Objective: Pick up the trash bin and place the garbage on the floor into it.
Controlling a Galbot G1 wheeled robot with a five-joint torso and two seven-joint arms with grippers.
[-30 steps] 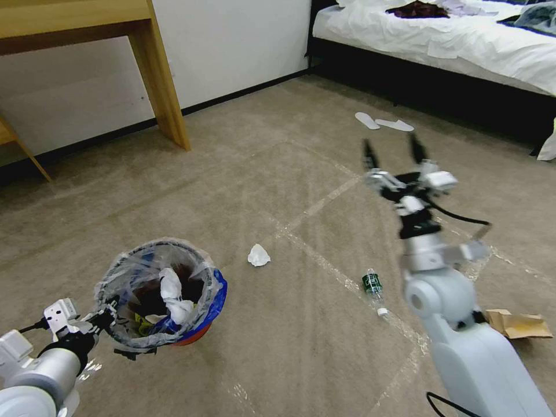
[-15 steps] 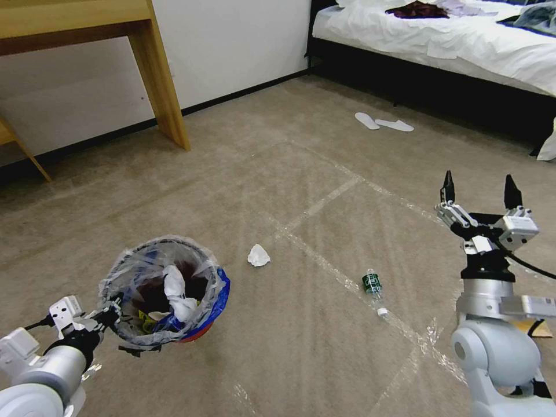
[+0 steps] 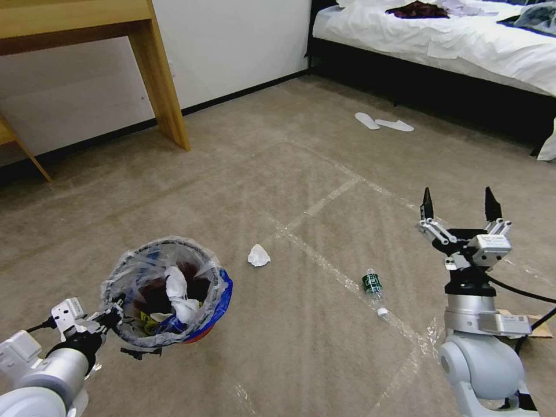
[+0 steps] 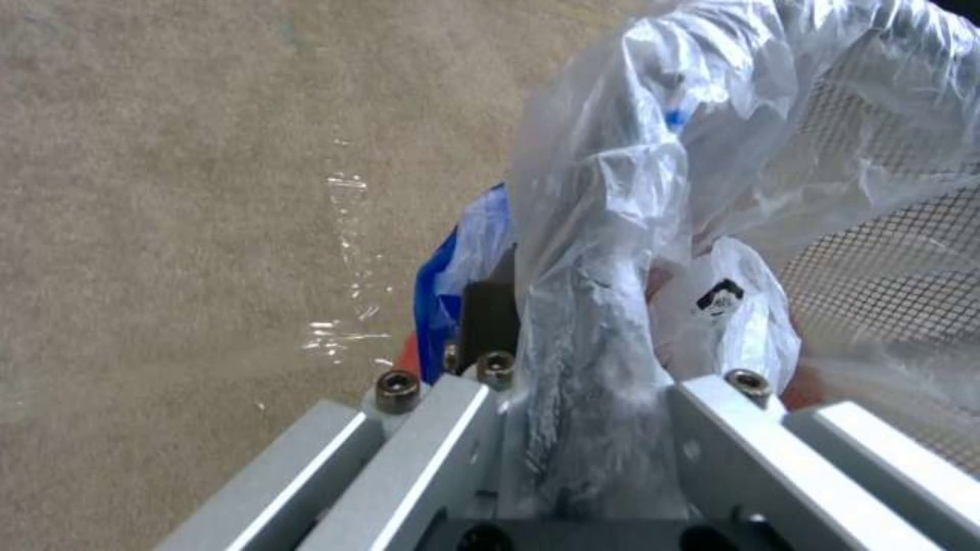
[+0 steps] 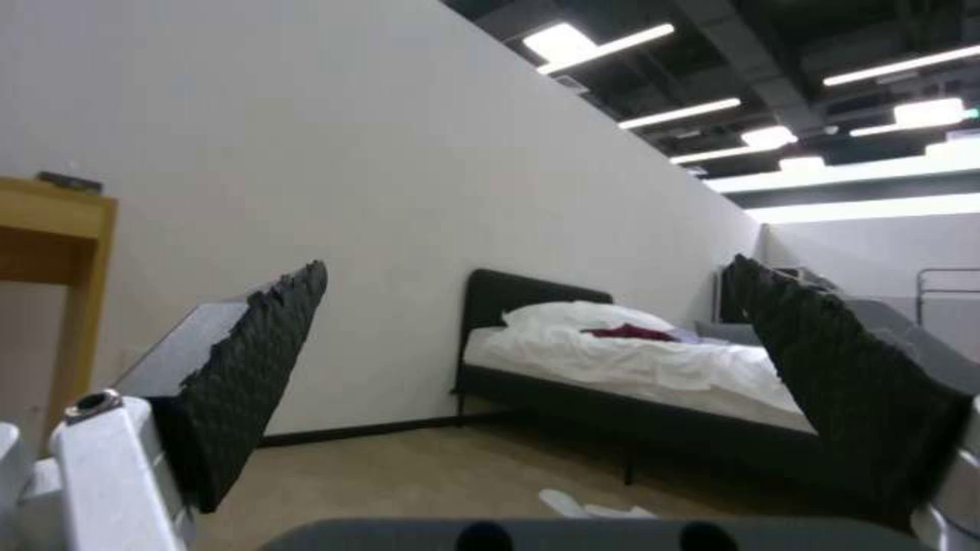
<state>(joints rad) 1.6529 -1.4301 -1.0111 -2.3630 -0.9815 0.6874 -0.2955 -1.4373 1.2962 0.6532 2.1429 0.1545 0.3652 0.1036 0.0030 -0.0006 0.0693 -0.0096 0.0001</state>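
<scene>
- Down at the near left, the left tool (image 3: 113,315) pinches the near rim of the bin (image 3: 217,301) through its clear bag (image 3: 124,272); the left wrist view shows bunched bag (image 4: 602,306) pressed between the fingers, with carpet below it.
- The bin hangs tilted off the floor (image 3: 289,174), white wads and dark scraps lying inside it.
- The right tool (image 3: 458,207) stands at the near right, fingers spread wide and pointing up, holding nothing; the right wrist view looks between the two dark pads (image 5: 256,360) at a wall and bed (image 5: 654,360).
- A tissue wad (image 3: 258,255) lies on the floor between the bin and the right tool, nearer the bin.
- A bottle (image 3: 372,283) lies just left of the right arm, its white cap (image 3: 382,312) still on it; a brown bag (image 3: 541,330) peeks from behind the arm.
- Since half a second ago the right tool has shifted slightly left and lower, uncovering more of the brown bag; a second ago it was well to the left and higher. The bin has barely moved.
- The floor is beige carpet crossed by shiny tape strips (image 3: 324,202).
- Far off are a wooden leg (image 3: 159,75) at the left wall, white slippers (image 3: 382,122), and a dark-framed bed (image 3: 463,40) with white sheets.
</scene>
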